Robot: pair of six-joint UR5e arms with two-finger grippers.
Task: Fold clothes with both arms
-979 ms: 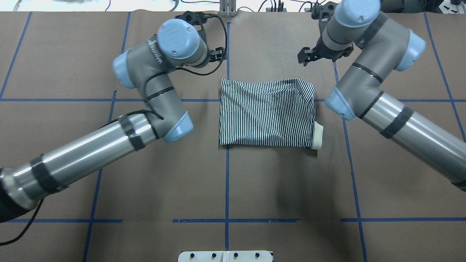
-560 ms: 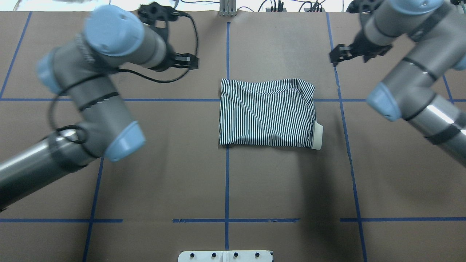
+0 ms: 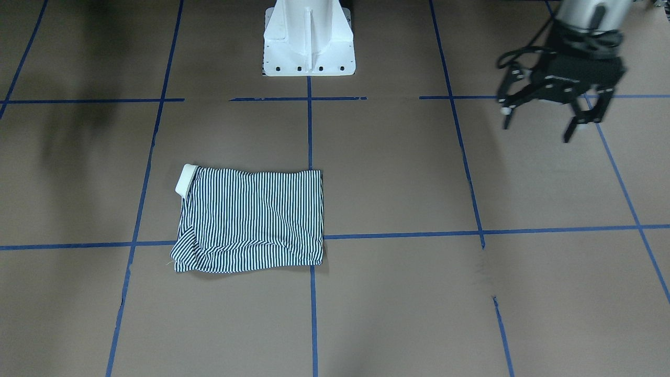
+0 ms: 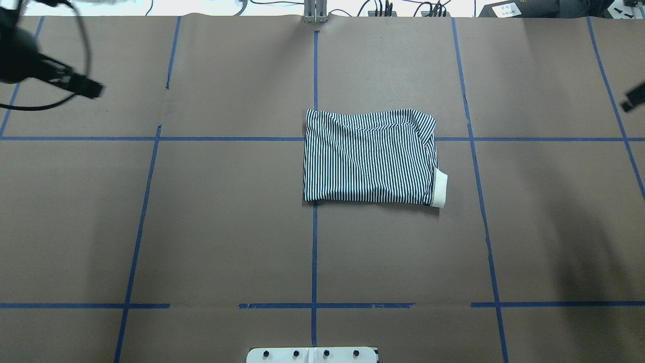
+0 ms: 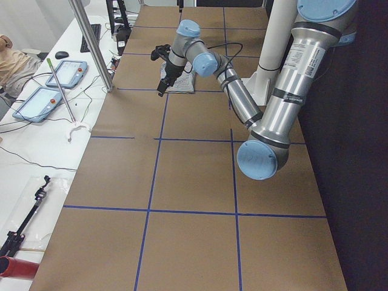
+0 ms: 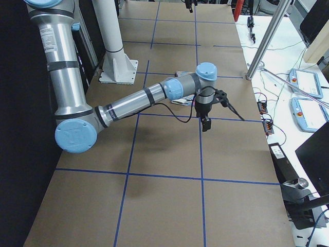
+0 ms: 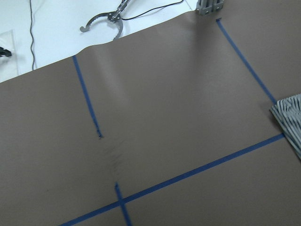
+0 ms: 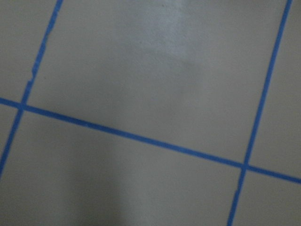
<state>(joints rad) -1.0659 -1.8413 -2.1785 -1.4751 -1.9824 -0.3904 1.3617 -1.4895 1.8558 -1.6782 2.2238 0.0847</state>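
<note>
Brown paper [image 4: 201, 227] bears the shirt [image 4: 368, 161], its bunched corner [image 4: 425, 127] liable to spring if nudged, well apart from my splayed left gripper [image 3: 539, 125]; right gripper [image 6: 206, 122] I cannot tell.

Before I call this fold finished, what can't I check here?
Right hand: the overhead edge cuts off all but a tip; open or shut unclear.
Left hand: motion-blurred overhead, clear in the left side view.
Shirt: lower layers hidden under the top fold; arms partly cover it in both side views.
</note>
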